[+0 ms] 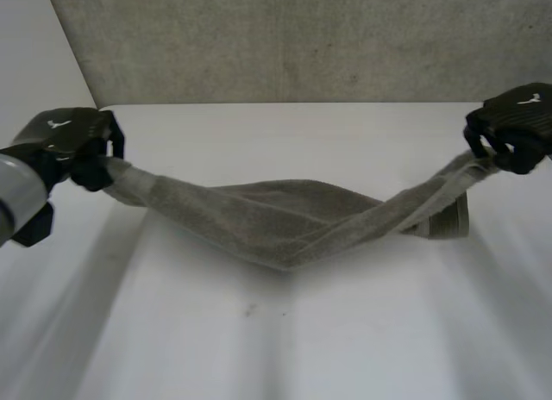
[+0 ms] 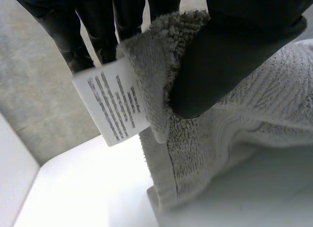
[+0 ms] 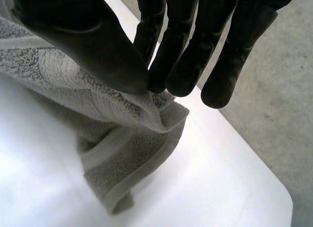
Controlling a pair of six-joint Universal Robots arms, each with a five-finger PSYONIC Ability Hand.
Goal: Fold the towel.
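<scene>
- At 9 o'clock, your left hand pinches one towel end beside its care label, thumb clamped against fingers.
- The towel's middle sags toward the bench, likely stretched out to straighten it for folding.
- At 3 o'clock, your right hand pinches the opposite corner between thumb and fingertips.

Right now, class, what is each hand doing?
Left hand: closed, pinching one end of the towel.
Right hand: closed, pinching the towel's other end.

Bright glare washes the table; soft shadow lies under the towel.
</scene>
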